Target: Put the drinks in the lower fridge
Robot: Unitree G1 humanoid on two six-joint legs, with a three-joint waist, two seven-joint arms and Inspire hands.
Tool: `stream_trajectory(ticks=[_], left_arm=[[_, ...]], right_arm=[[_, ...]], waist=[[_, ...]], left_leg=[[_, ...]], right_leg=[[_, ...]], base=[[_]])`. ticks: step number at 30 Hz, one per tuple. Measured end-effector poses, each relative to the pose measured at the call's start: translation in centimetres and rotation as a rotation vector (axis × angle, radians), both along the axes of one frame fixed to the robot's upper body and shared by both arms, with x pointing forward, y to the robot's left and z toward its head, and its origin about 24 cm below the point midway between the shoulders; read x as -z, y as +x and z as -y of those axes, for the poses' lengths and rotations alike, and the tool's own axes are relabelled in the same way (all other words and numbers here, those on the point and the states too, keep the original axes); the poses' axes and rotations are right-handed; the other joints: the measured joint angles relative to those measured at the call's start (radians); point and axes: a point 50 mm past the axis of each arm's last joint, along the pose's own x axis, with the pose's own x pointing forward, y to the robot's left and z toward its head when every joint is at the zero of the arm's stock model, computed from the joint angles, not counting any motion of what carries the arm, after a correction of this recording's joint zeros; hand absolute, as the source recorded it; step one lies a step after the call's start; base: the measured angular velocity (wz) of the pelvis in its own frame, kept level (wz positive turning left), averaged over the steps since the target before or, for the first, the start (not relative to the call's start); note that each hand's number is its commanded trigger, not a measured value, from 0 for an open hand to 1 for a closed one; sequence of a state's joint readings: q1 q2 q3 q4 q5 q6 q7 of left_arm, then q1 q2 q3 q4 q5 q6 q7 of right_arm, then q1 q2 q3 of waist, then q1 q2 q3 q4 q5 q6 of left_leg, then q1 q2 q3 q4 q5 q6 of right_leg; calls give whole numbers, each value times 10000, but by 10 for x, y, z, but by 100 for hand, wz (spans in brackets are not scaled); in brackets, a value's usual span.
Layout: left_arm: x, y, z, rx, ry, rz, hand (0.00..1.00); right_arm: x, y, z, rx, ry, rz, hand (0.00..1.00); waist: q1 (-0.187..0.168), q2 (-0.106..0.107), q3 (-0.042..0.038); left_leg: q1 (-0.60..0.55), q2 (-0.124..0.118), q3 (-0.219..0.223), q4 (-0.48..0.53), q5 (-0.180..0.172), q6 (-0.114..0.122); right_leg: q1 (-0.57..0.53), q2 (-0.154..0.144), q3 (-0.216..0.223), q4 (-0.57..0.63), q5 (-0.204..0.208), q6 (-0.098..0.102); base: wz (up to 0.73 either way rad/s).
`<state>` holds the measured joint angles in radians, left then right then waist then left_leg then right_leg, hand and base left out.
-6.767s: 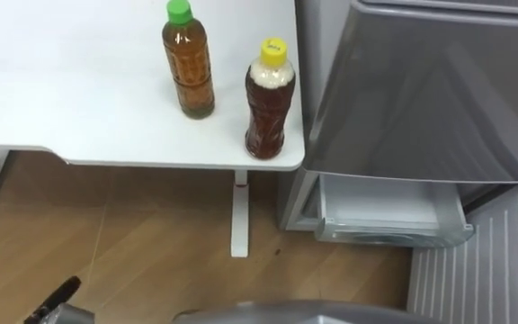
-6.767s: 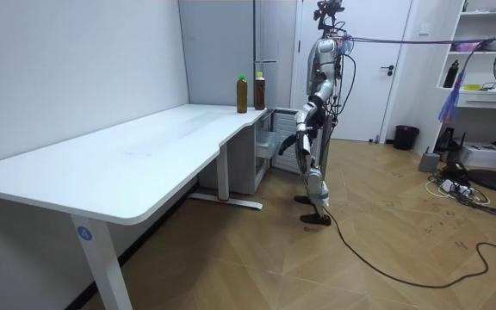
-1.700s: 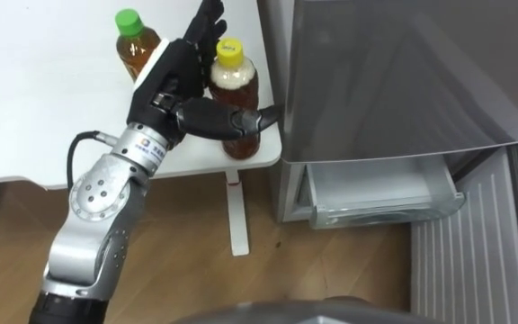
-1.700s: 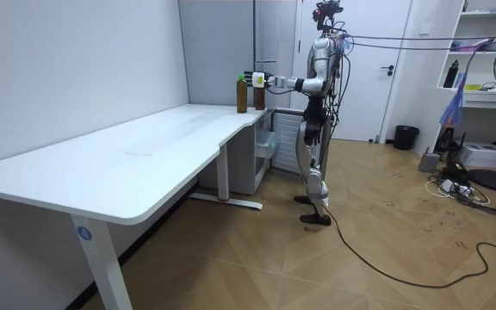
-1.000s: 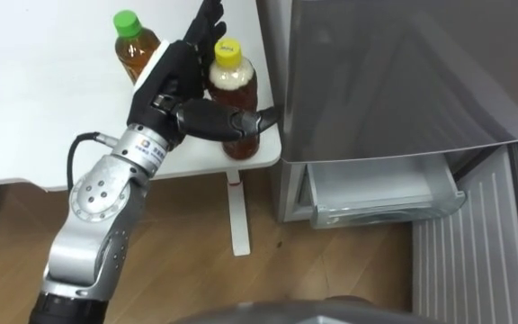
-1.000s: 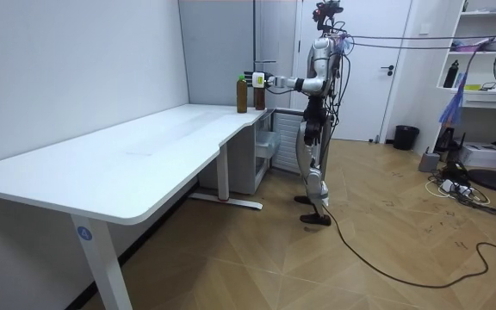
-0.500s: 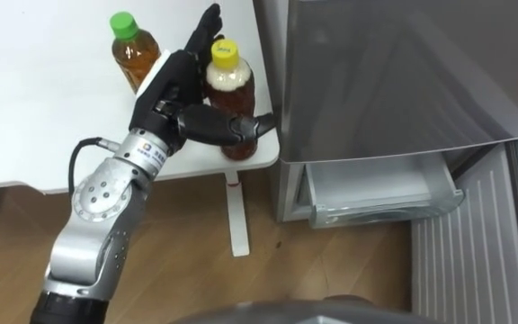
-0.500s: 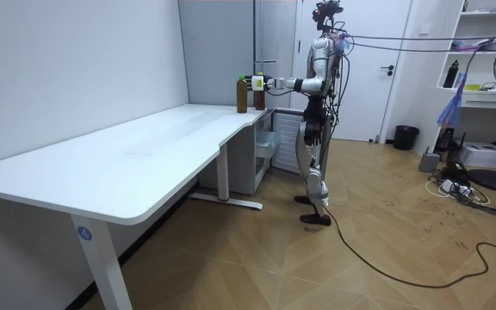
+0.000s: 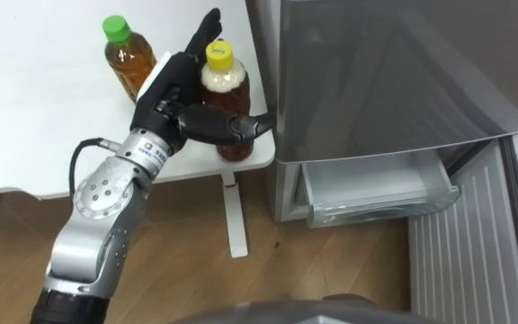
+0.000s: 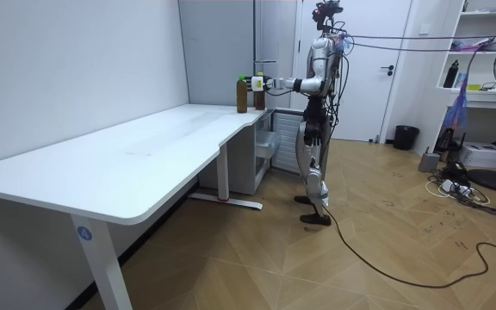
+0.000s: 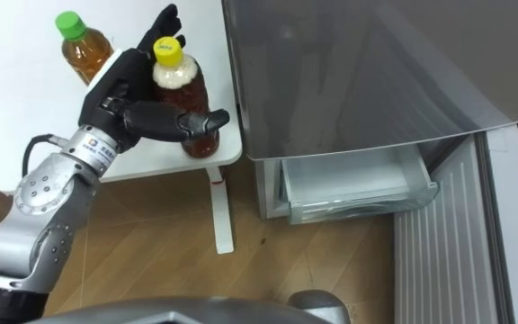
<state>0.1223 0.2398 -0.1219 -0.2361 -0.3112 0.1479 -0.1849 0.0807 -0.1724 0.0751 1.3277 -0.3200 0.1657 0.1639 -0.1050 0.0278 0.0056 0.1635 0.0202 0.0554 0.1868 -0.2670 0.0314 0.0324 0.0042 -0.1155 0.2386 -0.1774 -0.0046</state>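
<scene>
Hand (image 9: 171,92) round clear plastic bottle (image 9: 226,85)

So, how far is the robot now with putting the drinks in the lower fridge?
Done: the lower fridge drawer stands open, with no drink seen in it. Under way: the left hand is closing on the yellow-capped bottle at the table corner. Left: carrying it to the drawer, then the green-capped bottle, untouched on the table.

White table (image 9: 43,117), corner end.
Green-capped amber plastic bottle (image 9: 124,67) stood on it; yellow-capped brown bottle (image 9: 226,88) at the corner, contact unclear.
</scene>
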Motion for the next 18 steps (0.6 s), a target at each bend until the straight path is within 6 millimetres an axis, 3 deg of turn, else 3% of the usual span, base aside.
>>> stream_trajectory(ticks=[6, 18], left_arm=[[0, 0, 0, -62, 12, -53, 100], [7, -1, 0, -46, 135, -621, 100]], right_arm=[[0, -1, 0, 24, -35, -86, 0], [0, 1, 0, 4, -34, -17, 0]], waist=[[-1, -56, 36], [4, -31, 18]], left_leg=[[16, 1, 4, -2, 0, 0], [-51, 2, 8, -2, 0, 0]], right_leg=[[5, 0, 18, 7, 0, 0], [-131, 2, 30, 41, 1, -1]], base=[[-1], [0]])
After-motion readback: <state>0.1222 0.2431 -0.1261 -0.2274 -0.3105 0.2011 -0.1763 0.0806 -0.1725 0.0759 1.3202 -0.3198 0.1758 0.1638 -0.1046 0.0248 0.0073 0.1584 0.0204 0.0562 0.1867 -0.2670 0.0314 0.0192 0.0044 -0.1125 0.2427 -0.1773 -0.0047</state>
